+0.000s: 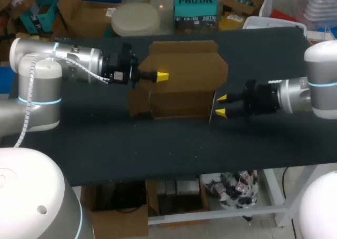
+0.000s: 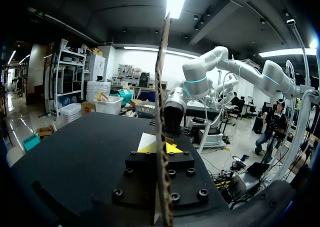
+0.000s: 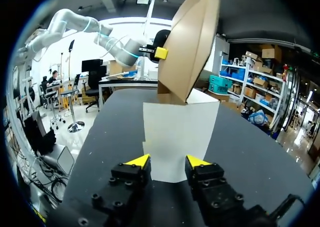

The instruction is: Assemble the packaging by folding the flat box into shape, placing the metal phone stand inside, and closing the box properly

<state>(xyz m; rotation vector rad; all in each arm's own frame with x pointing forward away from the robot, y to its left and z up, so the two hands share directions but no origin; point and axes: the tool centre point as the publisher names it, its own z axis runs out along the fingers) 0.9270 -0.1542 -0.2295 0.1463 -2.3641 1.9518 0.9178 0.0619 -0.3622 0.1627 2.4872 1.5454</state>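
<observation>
**Arm pose.** The left arm (image 1: 68, 60) is reaching in level from the bench's (image 1: 158, 155) left edge. Its left gripper (image 1: 162, 77) is lying against the upper left wall of the box (image 1: 181, 86). In the left wrist view the left gripper (image 2: 161, 148) is pinching a cardboard panel (image 2: 161, 87) seen edge-on, with one yellow tip on each face and the jaws standing narrow. The right arm (image 1: 310, 91) is stretching in level from the right edge. The right gripper (image 1: 221, 105) is hovering just beside the box's right front corner, fingers spread and holding nothing.

**Task object.** The box is standing half-formed at the middle of the bench, nearer the far edge, with its tall back panel rising. In the right wrist view a white flap (image 3: 177, 132) is standing upright ahead of the right gripper (image 3: 167, 162). Its lower edge is showing between the open fingertips, and contact cannot be told.

**Hidden parts.** In the head view the cardboard is covering one left fingertip. The box's interior is showing dark, and its contents are hard to make out.

**Open room.** Bare bench is lying along the near edge and at both sides of the box.
</observation>
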